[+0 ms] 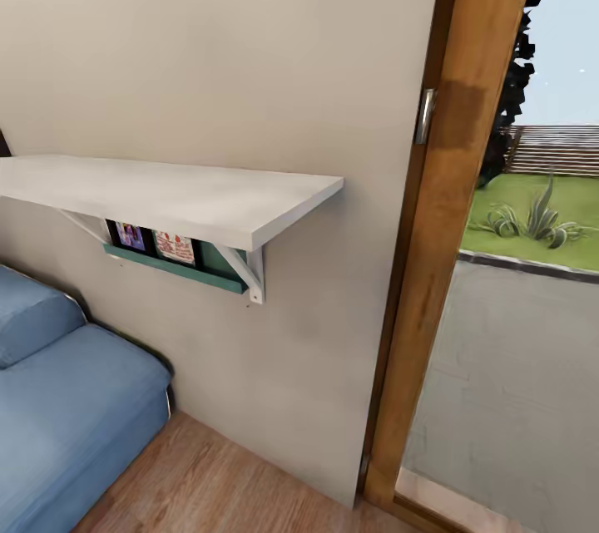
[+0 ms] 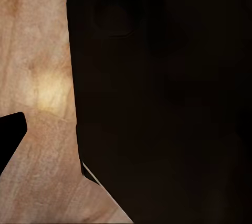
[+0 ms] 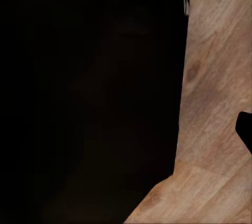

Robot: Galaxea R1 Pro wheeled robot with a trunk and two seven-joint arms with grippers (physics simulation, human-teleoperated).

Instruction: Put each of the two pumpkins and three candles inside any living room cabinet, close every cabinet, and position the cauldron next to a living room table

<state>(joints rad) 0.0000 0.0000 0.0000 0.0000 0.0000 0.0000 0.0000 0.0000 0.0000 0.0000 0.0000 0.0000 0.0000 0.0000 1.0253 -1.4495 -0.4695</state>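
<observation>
facing white wall shelf (image 1: 191,196) beside blue sofa (image 1: 66,400); claw state cannot be told.

One white wall shelf (image 1: 175,196), one blue sofa (image 1: 66,400), two picture cards (image 1: 154,242) beneath the shelf.

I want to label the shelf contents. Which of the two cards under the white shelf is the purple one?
The card nearer the blue sofa; the other card, nearer the doorway, is pale with red marks.
</observation>
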